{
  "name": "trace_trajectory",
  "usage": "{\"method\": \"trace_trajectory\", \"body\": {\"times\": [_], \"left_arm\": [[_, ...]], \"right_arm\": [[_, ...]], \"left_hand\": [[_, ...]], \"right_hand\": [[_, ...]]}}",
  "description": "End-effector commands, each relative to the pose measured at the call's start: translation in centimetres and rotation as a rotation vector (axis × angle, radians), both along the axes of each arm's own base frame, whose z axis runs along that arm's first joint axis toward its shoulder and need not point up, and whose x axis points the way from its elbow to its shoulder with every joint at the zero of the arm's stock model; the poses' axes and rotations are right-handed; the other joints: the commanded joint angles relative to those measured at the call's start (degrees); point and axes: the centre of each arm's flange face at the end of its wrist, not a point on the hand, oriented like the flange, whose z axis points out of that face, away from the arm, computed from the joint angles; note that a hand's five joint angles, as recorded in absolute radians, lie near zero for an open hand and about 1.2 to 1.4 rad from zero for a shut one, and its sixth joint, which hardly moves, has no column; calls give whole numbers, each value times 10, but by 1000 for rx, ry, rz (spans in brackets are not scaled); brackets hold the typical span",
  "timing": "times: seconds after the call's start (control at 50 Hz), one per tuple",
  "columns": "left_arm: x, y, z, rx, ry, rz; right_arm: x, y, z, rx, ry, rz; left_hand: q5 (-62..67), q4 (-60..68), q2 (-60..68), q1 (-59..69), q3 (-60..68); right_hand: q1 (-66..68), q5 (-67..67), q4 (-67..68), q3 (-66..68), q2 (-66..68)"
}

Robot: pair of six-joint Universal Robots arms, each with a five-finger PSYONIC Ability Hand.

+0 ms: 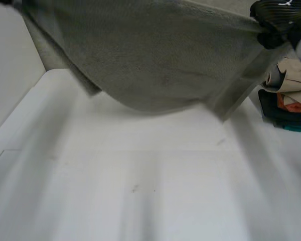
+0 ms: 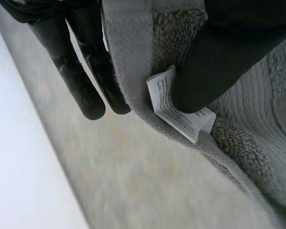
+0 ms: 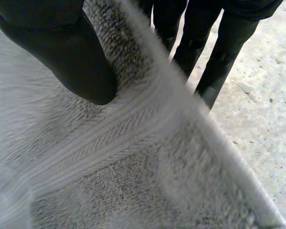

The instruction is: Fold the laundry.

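Your right hand (image 1: 277,19) is glossy black, with a small white mark (image 1: 285,3) on its back. Your left hand (image 2: 86,86) is black too: slim fingers (image 2: 93,102) with rounded tips, and a broader thumb (image 2: 205,71).

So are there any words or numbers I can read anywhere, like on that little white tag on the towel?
White tag on the edge of the towel, under the thumb of the left hand: lines of tiny print, too small to read.
White marking on the right hand: too blurred to read.
Pile of clothes and table: no writing that I can see.
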Motion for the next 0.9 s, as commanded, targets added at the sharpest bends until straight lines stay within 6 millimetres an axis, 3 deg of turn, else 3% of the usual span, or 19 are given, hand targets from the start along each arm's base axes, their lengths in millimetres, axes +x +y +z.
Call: {"method": "trace_trajectory", "body": {"times": [0.02, 0.1, 0.16, 0.2, 0.22, 0.3, 0.36, 0.38, 0.44, 0.5, 0.52, 0.56, 0.62, 0.68, 0.72, 0.82, 0.88, 0.9], "left_arm": [[6, 2, -61, 286, -58, 21], [6, 8, -99, 451, -130, 26], [6, 6, -129, 548, -255, 40], [3, 5, -142, 573, -327, 38], [-3, 3, -154, 591, -397, 27], [-35, 0, -180, 587, -531, -41], [-46, -18, -180, 539, -526, -46], [-51, -32, -178, 499, -510, -41], [-58, -57, -166, 402, -471, -23], [-71, -89, -133, 166, -399, 8], [-73, -106, -110, 10, -350, 39], [-76, -118, -82, -187, -293, 71], [-74, -124, -30, -551, -176, 121], [-75, -119, -14, -715, -139, 119], [-74, -119, -16, -703, -135, 109], [-77, -120, -65, -443, -138, 13], [-73, -112, -82, -327, -139, -16], [-70, -106, -93, -257, -140, -25]], "right_arm": [[-12, 53, -5, 178, 181, 0], [-15, 70, -29, 306, 350, 14], [-17, 72, -50, 377, 464, 27], [-17, 66, -62, 406, 507, 17], [-16, 58, -73, 432, 529, 4], [-12, 31, -88, 411, 544, -56], [0, 13, -100, 365, 535, -80], [9, 2, -103, 311, 515, -100], [22, -18, -97, 187, 462, -150], [31, -50, -73, -45, 352, -250], [34, -63, -55, -188, 285, -295], [38, -71, -33, -340, 210, -328], [42, -78, 4, -601, 71, -381], [49, -67, 21, -715, 6, -379], [51, -61, 21, -707, 5, -360], [55, -48, -3, -608, 3, -262], [54, -40, -16, -551, 19, -218], [51, -36, -29, -491, 44, -196]], "left_hand": [[142, 110, 112, 136, 116], [142, 110, 112, 136, 116], [142, 110, 112, 136, 116], [142, 110, 112, 136, 116], [142, 110, 112, 136, 116], [142, 110, 112, 136, 116], [142, 110, 112, 136, 116], [142, 110, 112, 136, 116], [142, 110, 112, 136, 116], [142, 110, 112, 136, 116], [142, 110, 112, 136, 116], [142, 110, 112, 136, 116], [142, 110, 112, 136, 116], [142, 110, 112, 136, 116], [142, 110, 112, 136, 116], [142, 110, 112, 136, 116], [142, 110, 112, 136, 116], [142, 110, 112, 136, 116]], "right_hand": [[144, 142, 114, 120, 123], [144, 142, 114, 120, 123], [144, 142, 114, 120, 123], [144, 142, 114, 120, 123], [144, 142, 114, 120, 123], [144, 142, 114, 120, 123], [144, 142, 114, 120, 123], [144, 142, 114, 120, 123], [144, 142, 114, 120, 123], [144, 142, 114, 120, 123], [144, 142, 114, 120, 123], [144, 142, 114, 120, 123], [144, 142, 114, 120, 123], [144, 142, 114, 120, 123], [144, 142, 114, 120, 123], [144, 142, 114, 120, 123], [144, 142, 114, 120, 123], [144, 142, 114, 120, 123]]}}
